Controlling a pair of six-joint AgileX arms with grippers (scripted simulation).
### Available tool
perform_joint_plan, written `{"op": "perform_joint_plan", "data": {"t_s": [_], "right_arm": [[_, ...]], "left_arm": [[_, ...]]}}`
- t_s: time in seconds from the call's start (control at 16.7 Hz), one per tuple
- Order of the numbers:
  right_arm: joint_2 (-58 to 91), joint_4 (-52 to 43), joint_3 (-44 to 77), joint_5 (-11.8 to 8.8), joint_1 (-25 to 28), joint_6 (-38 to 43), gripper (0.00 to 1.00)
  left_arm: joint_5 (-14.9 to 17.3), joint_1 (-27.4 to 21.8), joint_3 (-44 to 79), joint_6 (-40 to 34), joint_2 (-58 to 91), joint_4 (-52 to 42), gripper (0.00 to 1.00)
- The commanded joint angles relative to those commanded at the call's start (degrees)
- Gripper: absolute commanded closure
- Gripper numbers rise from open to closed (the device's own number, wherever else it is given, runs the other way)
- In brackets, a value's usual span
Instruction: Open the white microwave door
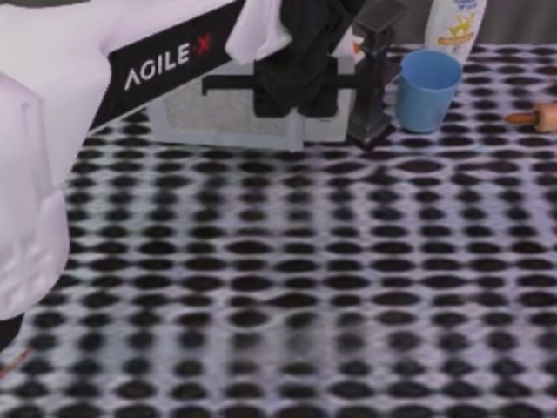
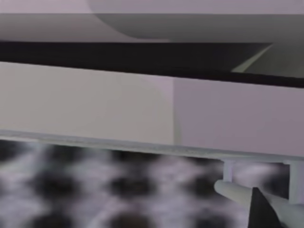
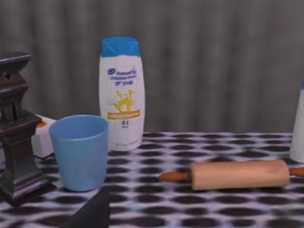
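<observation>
The white microwave point(image 1: 326, 122) stands at the back of the table, mostly hidden under my left arm. Its door point(image 1: 222, 117) shows a grey speckled mesh window facing the front. My left gripper point(image 1: 296, 83) hangs over the door's right edge. In the left wrist view the door is a white panel point(image 2: 85, 102) seen from very close, with a pale bar handle point(image 2: 235, 192) at its edge. A dark part of my gripper lies across that handle. A dark gap point(image 2: 133, 54) runs above the panel. My right gripper is outside the top view, off to the right.
Right of the microwave stand a dark carved pedestal point(image 1: 370, 83), a blue cup point(image 1: 426, 87) and a white bottle with a blue cap point(image 3: 121, 92). A wooden rolling pin point(image 3: 237, 173) lies farther right. The patterned tabletop point(image 1: 305, 287) stretches toward the front.
</observation>
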Motion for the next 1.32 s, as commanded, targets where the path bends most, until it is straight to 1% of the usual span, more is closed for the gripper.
{"op": "perform_joint_plan", "data": {"t_s": [0.24, 0.54, 1.32], "right_arm": [[0.00, 0.00, 0.00, 0.00, 0.00, 0.00, 0.00], [0.00, 0.00, 0.00, 0.00, 0.00, 0.00, 0.00], [0.00, 0.00, 0.00, 0.00, 0.00, 0.00, 0.00]], "left_arm": [[0.41, -0.44, -0.09, -0.18, 0.05, 0.27, 1.00], [1.24, 0.12, -4.95, 2.71, -2.79, 2.52, 1.00], [1.32, 0.14, -5.18, 2.94, -3.16, 2.87, 1.00]]}}
